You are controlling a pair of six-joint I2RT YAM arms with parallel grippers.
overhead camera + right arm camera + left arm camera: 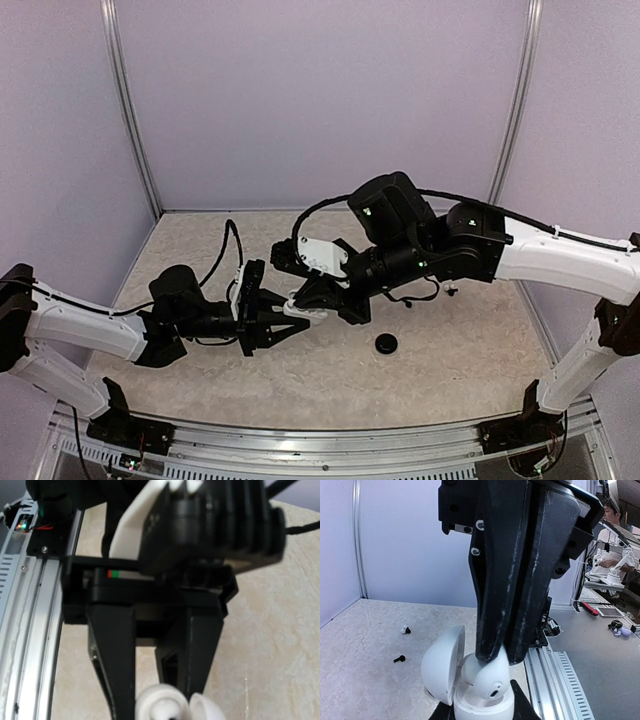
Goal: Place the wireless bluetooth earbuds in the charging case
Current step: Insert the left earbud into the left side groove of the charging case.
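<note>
Left wrist view: small white plastic earbud (487, 677), dark port showing, tilted at the mouth of the glossy white oval charging case (480, 710); apparently unseated.
Case: lid open leftward, clamped from below by left gripper (288, 320).
Right gripper (502, 655): pressed together on earbud, directly above socket.
Second white earbud (405, 629): on beige table (365, 650), well apart.

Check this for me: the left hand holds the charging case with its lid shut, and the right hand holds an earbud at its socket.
The lid is not shut: the left wrist view shows it swung open beside the base. The rest stands: the left hand grips the charging case, and the right hand holds an earbud at its socket.
</note>
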